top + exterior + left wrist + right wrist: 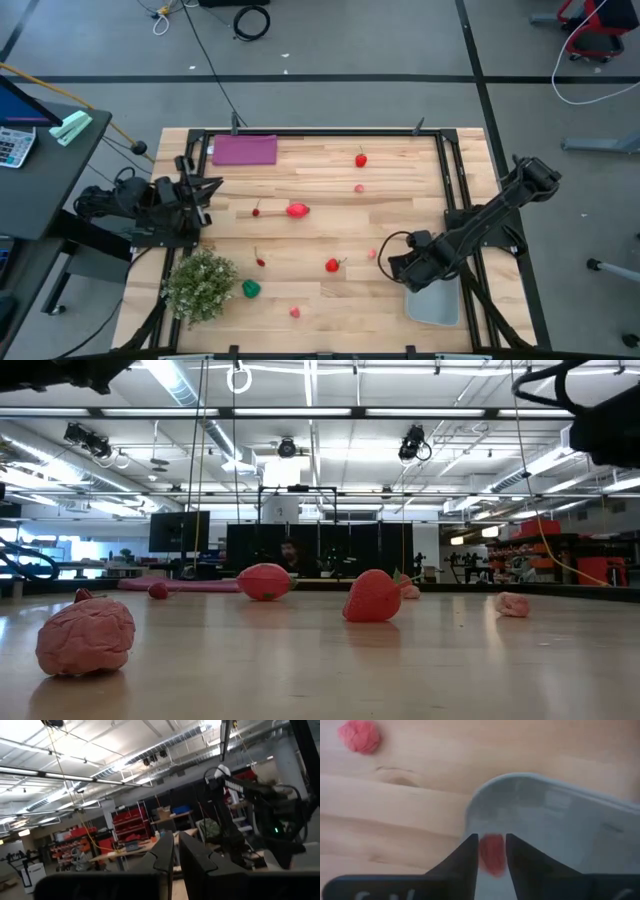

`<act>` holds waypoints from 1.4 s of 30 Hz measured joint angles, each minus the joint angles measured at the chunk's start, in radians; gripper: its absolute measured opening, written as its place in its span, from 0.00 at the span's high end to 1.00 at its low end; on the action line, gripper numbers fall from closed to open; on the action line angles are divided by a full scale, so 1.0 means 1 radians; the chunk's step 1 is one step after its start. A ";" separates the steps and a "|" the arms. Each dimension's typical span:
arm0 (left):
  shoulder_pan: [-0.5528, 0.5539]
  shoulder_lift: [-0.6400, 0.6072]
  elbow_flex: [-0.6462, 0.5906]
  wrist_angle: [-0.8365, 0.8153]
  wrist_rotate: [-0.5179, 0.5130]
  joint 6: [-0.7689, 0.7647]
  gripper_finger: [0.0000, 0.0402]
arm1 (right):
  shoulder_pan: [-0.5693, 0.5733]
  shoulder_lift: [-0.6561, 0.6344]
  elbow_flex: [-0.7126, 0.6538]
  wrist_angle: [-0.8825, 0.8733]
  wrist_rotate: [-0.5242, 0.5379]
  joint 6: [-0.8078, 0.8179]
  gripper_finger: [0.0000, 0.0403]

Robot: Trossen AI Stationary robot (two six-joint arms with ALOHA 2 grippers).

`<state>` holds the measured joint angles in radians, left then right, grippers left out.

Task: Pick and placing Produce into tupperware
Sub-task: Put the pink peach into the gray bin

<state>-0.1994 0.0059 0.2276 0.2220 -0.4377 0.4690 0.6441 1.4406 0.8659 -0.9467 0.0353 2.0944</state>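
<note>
Right gripper [492, 851] sits over the tupperware [436, 305] rim, fingers nearly closed on a red produce piece [492, 854]. Left gripper [207, 190] idles well away from the tupperware, near the purple mat [244, 150], fingers almost together, holding nothing. Pink piece [360, 736] lies on wood beside the tupperware.

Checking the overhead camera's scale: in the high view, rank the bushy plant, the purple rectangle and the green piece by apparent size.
1. Bushy plant
2. Purple rectangle, somewhat smaller
3. Green piece, far smaller
</note>
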 joint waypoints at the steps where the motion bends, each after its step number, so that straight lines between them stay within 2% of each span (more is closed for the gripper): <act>1: 0.000 0.000 0.000 0.003 0.000 0.001 0.91 | 0.000 0.000 -0.013 0.028 0.000 -0.001 0.72; 4: 0.000 0.000 0.000 0.008 0.000 0.041 0.92 | 0.000 0.000 -0.041 0.086 0.000 0.000 0.71; 10: 0.000 0.000 0.000 0.024 0.000 0.066 0.94 | 0.000 0.000 -0.036 0.093 0.000 0.001 0.71; 19: 0.000 0.000 0.000 0.036 0.000 0.067 0.92 | 0.001 0.000 0.118 0.100 -0.018 0.004 0.71; 21: 0.000 0.000 0.000 0.036 0.000 0.067 0.93 | 0.000 0.000 0.158 0.100 0.008 -0.008 0.71; 23: 0.000 0.000 0.000 0.036 0.000 0.067 0.94 | 0.001 0.000 0.188 0.100 0.076 -0.043 0.71; 27: 0.000 0.000 0.000 0.036 0.000 0.066 0.94 | -0.009 0.000 0.207 0.101 0.324 -0.221 0.71; 30: 0.000 0.000 0.000 0.036 0.000 0.066 0.93 | -0.045 0.000 0.205 0.099 0.443 -0.468 0.71; 37: 0.000 0.000 0.000 0.036 0.000 0.067 0.93 | -0.199 0.050 0.204 0.136 0.486 -0.975 0.71; 39: 0.000 0.000 0.000 0.036 0.000 0.066 0.94 | -0.239 0.082 0.204 0.153 0.456 -1.092 0.71; 42: 0.000 0.000 0.000 0.036 0.000 0.066 0.95 | -0.280 0.133 0.204 0.167 0.349 -1.201 0.71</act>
<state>-0.1993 0.0060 0.2276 0.2577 -0.4377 0.5354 0.3641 1.5736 1.0702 -0.7793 0.3839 0.8933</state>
